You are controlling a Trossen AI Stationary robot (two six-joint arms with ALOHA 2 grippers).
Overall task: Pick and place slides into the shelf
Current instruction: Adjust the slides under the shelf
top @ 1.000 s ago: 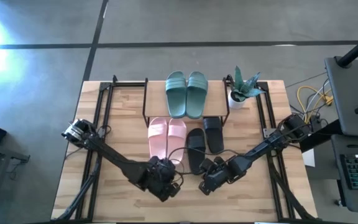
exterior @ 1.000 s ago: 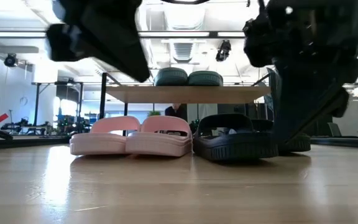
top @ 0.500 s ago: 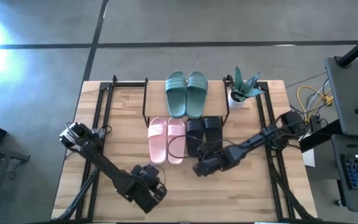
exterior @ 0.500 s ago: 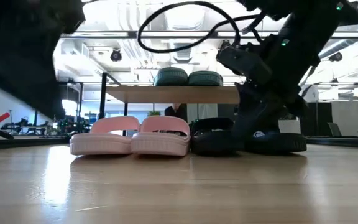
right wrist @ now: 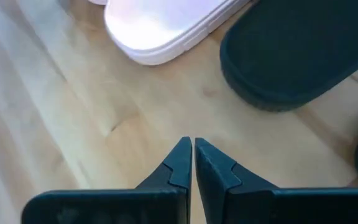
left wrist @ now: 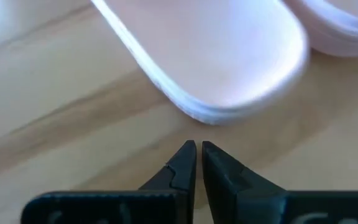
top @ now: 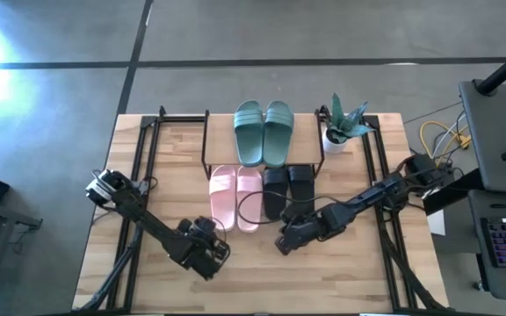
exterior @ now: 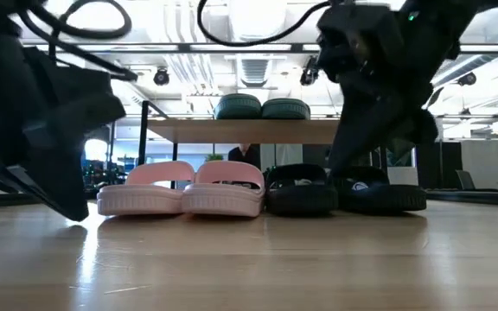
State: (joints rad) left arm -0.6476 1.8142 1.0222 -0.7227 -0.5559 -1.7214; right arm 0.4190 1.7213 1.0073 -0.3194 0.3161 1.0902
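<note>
Surface: light wooden table (top: 165,189) on a grey floor, black frame rails along both sides.
Shelf (top: 220,140): low rack with a pale top board on thin black legs, at the far middle of the table; taken as the landmark below.
Teal-green pair (top: 263,132): side by side on top of the shelf, toes pointing away.
Pale pink pair (top: 235,197): on the table at the shelf's near edge, left half, toes tucked under the board; soles touching each other.
Black pair (top: 288,188): on the table at the shelf's near edge, right half, just beside the pink pair, toes under the board.
Potted plant (top: 344,123): just off the shelf's right end.
Left gripper (top: 207,252): near side of the shelf, just short of the pink heels; fingers (left wrist: 185,163) pressed together, holding nothing.
Right gripper (top: 283,242): near side of the shelf, just short of the black heels; fingers (right wrist: 180,160) pinched together, holding nothing.
Room beyond: ceiling lights and office fittings seen past the shelf legs in the low view.
</note>
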